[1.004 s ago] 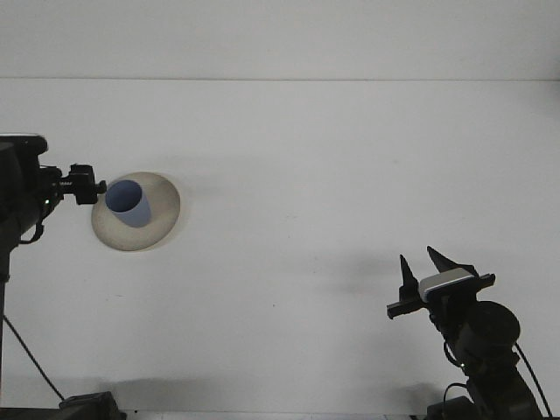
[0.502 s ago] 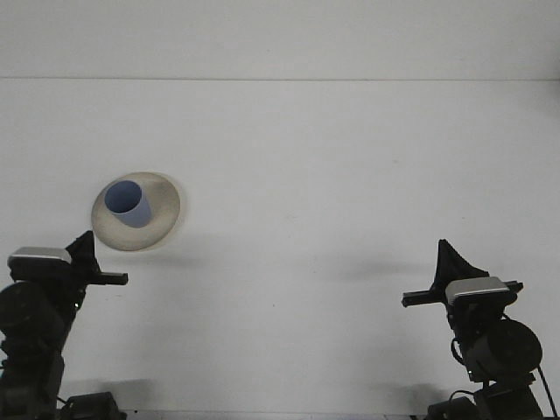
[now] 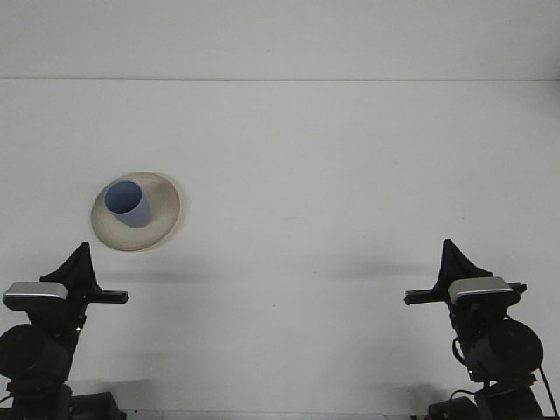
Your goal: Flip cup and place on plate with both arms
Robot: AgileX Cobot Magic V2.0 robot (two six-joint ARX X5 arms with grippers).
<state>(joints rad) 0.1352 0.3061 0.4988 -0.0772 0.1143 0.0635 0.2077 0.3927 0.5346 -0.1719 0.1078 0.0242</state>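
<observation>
A blue cup (image 3: 129, 203) stands upright, mouth up, on the beige plate (image 3: 162, 219) at the left of the white table. Nothing touches the cup. My left gripper (image 3: 81, 260) is raised above the table at the front left, well in front of the plate, and it is shut with nothing in it. At the front right, far from the cup, my right gripper (image 3: 454, 255) is also shut and holds nothing. On each gripper the fingers meet in a single point that aims away over the table.
The white table (image 3: 332, 175) runs back to a pale wall. Both arm bases stand at the near edge, one at each bottom corner.
My left gripper has pulled away from the cup on the plate and dropped back to the front left. My right gripper has turned, drawn back slightly and shut. The cup has stayed put.
</observation>
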